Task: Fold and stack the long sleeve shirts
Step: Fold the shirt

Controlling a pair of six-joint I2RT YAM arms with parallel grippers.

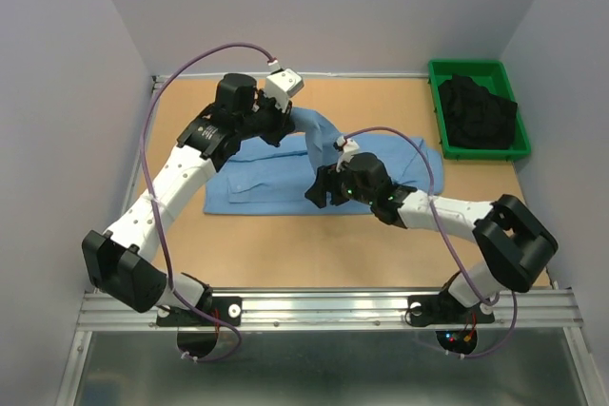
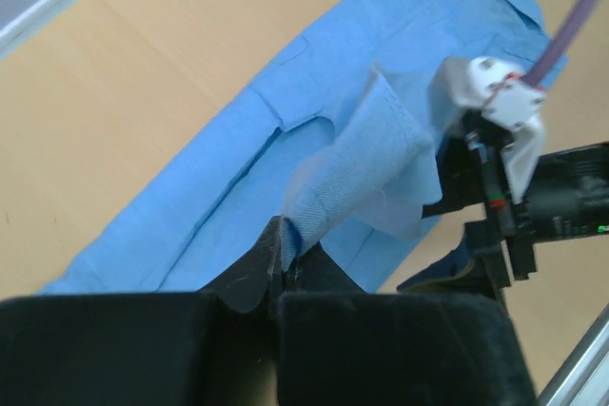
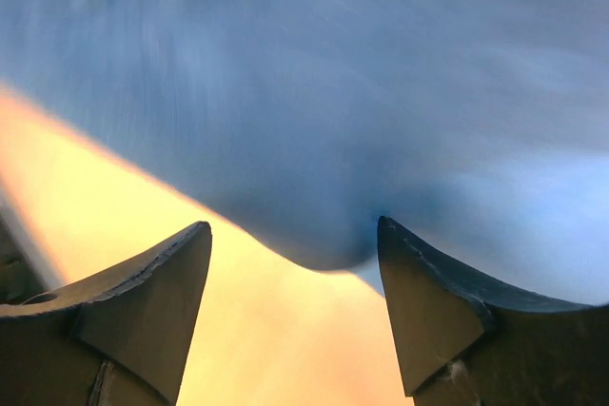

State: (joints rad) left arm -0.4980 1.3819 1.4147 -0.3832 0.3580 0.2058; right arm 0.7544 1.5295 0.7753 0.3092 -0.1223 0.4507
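Pinching a raised fold of the light blue thin-fabric long sleeve shirt [image 1: 271, 183], the left gripper [image 2: 280, 271] has its fingers pressed together on the cloth. The fold lifts in a ridge above the rest of the garment, which lies flat on the tan wooden table [image 1: 381, 244]. Best play here, I'd say: carry that fold across low and level so the panel beneath doesn't drag, then lay it square. The right gripper [image 3: 293, 227] hovers low at the shirt's near edge, fingers wide apart, nothing clamped; the blurred cloth edge sits just beyond the tips.
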